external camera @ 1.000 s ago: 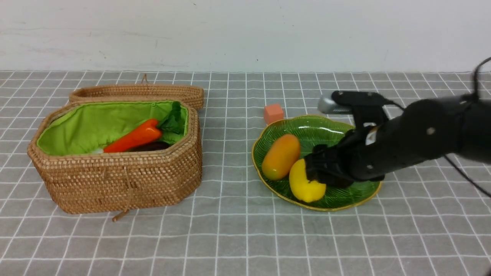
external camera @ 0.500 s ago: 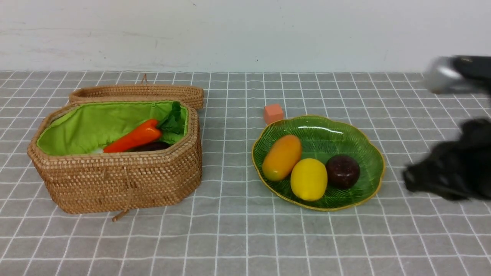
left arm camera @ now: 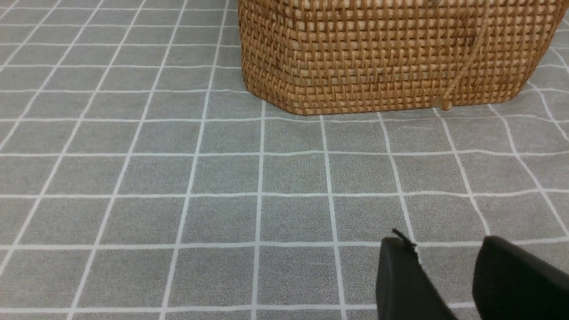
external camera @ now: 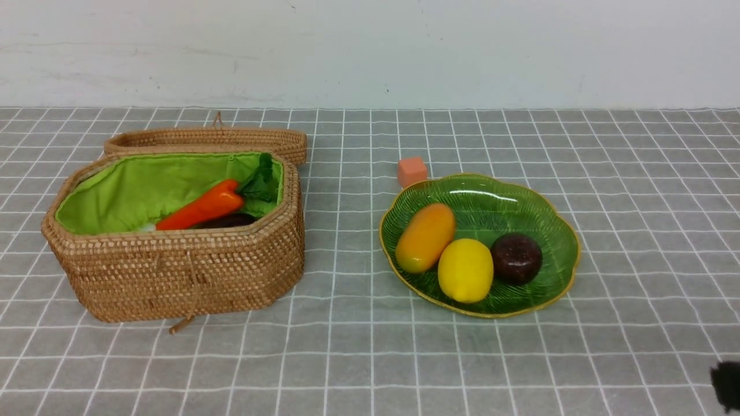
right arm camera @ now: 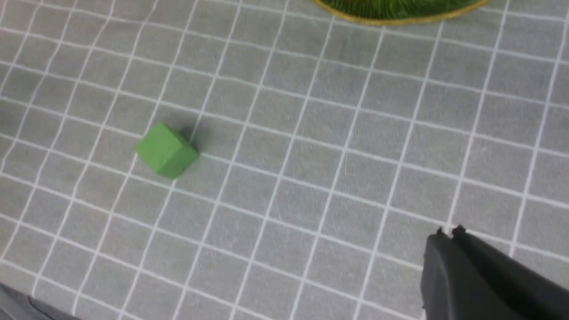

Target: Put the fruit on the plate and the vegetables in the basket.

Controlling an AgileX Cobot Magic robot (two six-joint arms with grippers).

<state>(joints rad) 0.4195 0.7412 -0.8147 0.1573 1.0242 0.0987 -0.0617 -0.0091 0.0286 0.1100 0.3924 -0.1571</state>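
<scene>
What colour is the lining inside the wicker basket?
Bright green cloth lining inside the tan woven basket, clearest in the front view.

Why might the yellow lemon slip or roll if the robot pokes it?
The lemon looks glossy and smooth, so fingers would probably slide on it. It is rounded, so it may roll, though the mango touching it and the plate's raised rim would likely stop it.
</scene>
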